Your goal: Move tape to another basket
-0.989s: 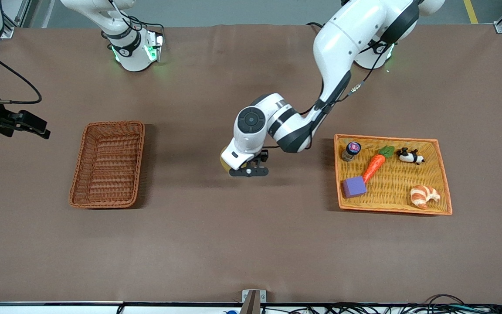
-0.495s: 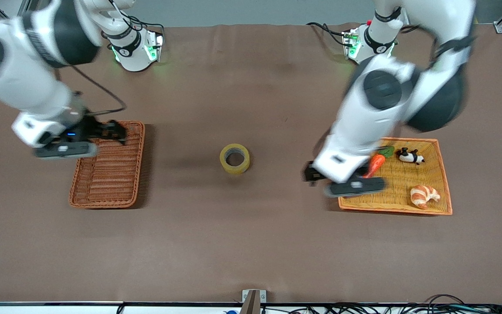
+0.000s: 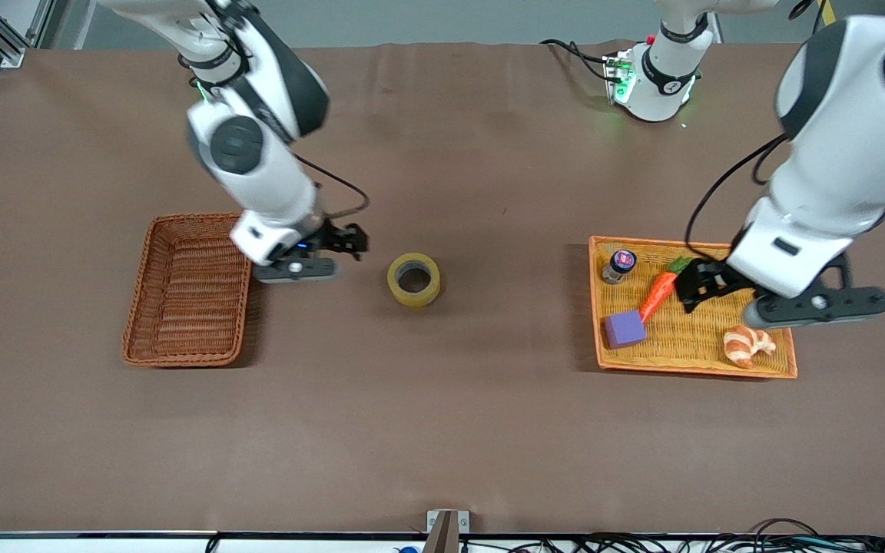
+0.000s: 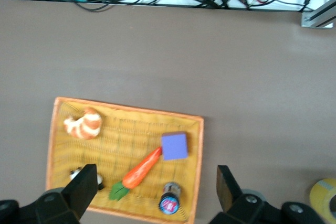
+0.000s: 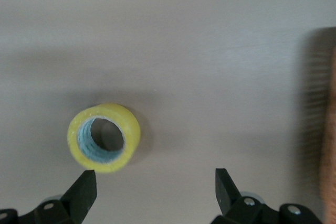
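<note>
The right tool (image 3: 312,257), fingers spread apart and empty, hangs between the wicker basket (image 3: 189,288) and the packing tape (image 3: 414,279), which lies mid-worktop (image 3: 442,430). The left tool (image 3: 750,296), fingers apart, hovers over the orange tray (image 3: 784,361). No writing is legible.

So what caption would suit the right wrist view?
Open right tool over the table, yellowish tape roll lying flat just ahead.
</note>
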`<action>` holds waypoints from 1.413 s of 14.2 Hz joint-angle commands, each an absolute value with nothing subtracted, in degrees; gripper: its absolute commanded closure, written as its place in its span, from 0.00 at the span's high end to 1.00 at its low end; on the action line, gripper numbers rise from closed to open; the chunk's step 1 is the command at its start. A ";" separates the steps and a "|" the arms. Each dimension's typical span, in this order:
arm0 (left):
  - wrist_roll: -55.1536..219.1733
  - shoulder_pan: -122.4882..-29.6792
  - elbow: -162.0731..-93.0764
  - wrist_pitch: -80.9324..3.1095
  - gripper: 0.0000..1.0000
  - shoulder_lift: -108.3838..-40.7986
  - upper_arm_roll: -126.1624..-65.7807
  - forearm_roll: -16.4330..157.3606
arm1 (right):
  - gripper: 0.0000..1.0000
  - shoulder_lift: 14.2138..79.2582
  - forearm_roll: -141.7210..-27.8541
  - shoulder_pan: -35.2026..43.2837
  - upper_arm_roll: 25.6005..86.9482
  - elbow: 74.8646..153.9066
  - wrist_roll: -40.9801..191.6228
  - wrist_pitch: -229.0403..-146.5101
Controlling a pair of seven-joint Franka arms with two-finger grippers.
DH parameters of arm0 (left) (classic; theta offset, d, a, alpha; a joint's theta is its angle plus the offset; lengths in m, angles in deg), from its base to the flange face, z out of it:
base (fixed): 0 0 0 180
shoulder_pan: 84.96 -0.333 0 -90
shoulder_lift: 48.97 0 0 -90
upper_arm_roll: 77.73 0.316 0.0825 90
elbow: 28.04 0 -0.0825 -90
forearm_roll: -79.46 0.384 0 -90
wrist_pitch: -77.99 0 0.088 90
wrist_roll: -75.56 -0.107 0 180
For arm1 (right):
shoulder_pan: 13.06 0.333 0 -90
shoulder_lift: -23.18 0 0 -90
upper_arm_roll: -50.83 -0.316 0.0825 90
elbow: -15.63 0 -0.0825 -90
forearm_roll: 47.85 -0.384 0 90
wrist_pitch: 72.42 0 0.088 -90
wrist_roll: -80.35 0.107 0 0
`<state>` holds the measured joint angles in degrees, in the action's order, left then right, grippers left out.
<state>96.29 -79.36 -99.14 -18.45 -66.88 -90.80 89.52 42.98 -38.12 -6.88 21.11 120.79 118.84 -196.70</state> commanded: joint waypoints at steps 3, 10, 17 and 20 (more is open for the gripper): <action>88.67 -83.88 -102.21 -12.47 1.00 -61.11 -91.53 89.65 | 1.00 56.30 -23.09 -3.92 18.67 116.80 134.04 -200.91; 78.39 -84.26 -112.04 -10.61 1.00 -49.95 -83.99 82.37 | 1.00 62.29 -20.96 -2.78 18.48 115.12 134.41 -204.42; 77.05 -82.32 -120.85 -10.87 1.00 -43.43 -81.51 81.74 | 1.00 65.63 -15.16 -2.69 18.57 115.47 134.41 -206.01; 77.05 -82.76 -120.76 -11.13 1.00 -43.26 -81.51 81.74 | 0.82 65.99 -14.28 -2.69 18.57 115.65 134.49 -206.19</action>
<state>77.40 -82.98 -119.29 -10.19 -44.72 -82.12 82.44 65.73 -16.23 -2.56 19.13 115.86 133.02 -206.04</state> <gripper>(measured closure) 0.000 0.044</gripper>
